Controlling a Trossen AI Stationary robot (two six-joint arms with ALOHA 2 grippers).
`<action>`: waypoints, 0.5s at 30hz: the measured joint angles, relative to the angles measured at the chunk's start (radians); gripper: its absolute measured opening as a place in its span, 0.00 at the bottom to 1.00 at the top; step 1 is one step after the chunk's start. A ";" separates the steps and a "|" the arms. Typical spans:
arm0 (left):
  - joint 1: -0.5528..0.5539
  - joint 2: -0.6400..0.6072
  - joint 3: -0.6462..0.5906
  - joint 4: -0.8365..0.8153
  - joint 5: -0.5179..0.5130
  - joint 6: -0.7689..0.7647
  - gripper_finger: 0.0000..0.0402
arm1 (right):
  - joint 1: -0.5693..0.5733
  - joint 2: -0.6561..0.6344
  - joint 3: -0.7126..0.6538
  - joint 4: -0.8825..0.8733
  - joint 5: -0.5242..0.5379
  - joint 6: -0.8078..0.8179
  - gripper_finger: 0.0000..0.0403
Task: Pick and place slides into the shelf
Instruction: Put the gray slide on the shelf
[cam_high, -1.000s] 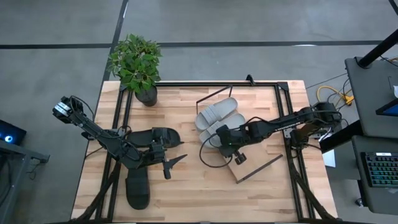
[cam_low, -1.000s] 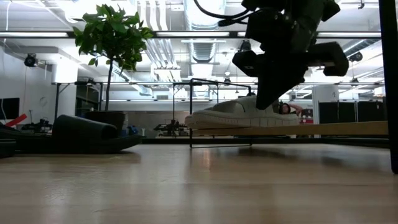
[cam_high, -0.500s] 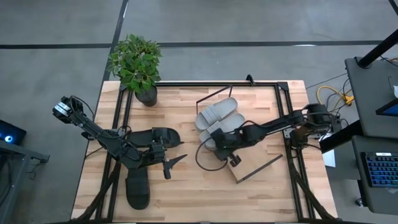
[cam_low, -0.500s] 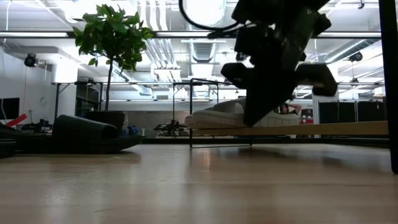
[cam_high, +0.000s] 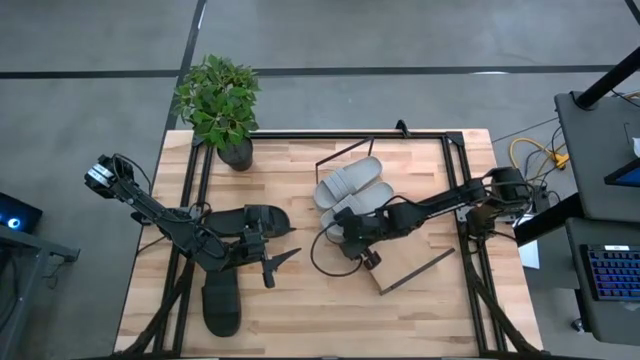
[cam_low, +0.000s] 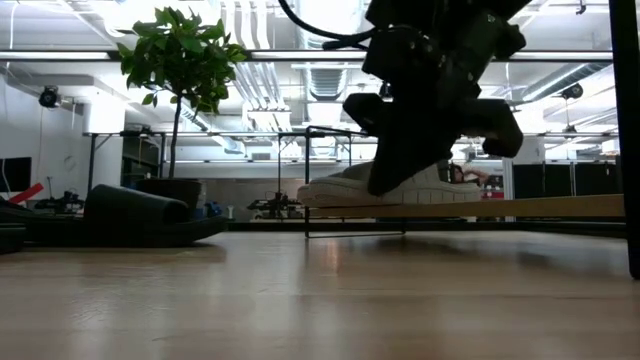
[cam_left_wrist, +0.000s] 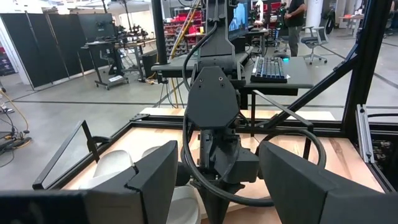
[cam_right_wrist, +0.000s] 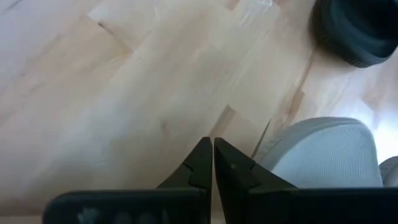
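Two light grey slides (cam_high: 350, 190) lie side by side on the shelf (cam_high: 405, 252), a slanted plywood board in a black rod frame; the low view shows one grey slide (cam_low: 335, 188) on the board (cam_low: 530, 207). One black slide (cam_high: 262, 218) lies on the table left of the shelf, the other black slide (cam_high: 221, 300) nearer the near edge. My right gripper (cam_high: 345, 242) is shut and hangs over the table at the grey slides' near-left end (cam_right_wrist: 323, 155). My left gripper (cam_high: 277, 262) is open, raised over the bare wood between the black slides and the shelf.
A potted plant (cam_high: 220, 100) stands at the table's far left corner. Black frame rails (cam_high: 470, 200) run along the table's sides and far edge. Bare wood lies between the black slides and the shelf, and along the near edge.
My right gripper has moved toward the table's left, from over the shelf board to over the table at the board's left end, staying shut. The left arm and all the slides have kept still.
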 joint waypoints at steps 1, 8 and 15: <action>0.000 0.000 0.000 0.000 0.000 0.000 0.53 | 0.000 0.003 0.003 -0.001 0.001 -0.006 0.02; 0.000 0.000 0.000 0.000 0.000 0.000 0.53 | 0.000 0.018 0.023 0.007 0.006 -0.040 0.02; 0.000 0.000 0.000 0.000 0.000 0.000 0.53 | -0.003 0.018 0.026 0.032 0.016 -0.067 0.02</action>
